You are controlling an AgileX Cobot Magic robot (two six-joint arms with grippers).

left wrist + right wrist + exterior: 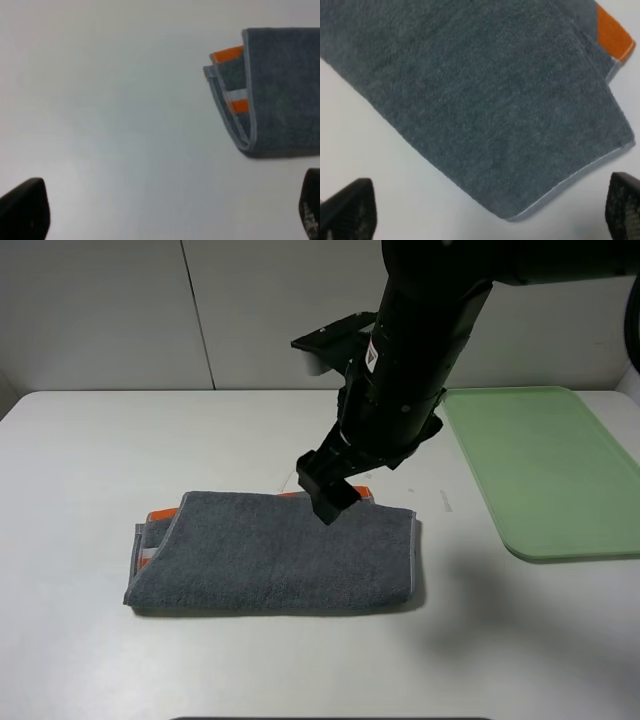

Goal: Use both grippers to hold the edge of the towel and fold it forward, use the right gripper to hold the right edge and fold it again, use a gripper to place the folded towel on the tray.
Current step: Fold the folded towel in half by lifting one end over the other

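The grey towel [270,560] with orange stripes lies folded into a long band on the white table. My right gripper [328,495] hangs open and empty well above the towel's far edge, right of its middle. The right wrist view shows the towel [470,90], one of its corners and the gripper [485,210] with its fingertips [347,210] wide apart. The left wrist view shows the towel's left end [280,90] with its layered edges. My left gripper [167,210] is open and empty over bare table beside that end. The left arm does not show in the exterior view.
The light green tray [540,470] lies to the right of the towel, a short gap away, near the table's right side. A white wall stands behind the table. The right arm's dark body reaches down from the upper right.
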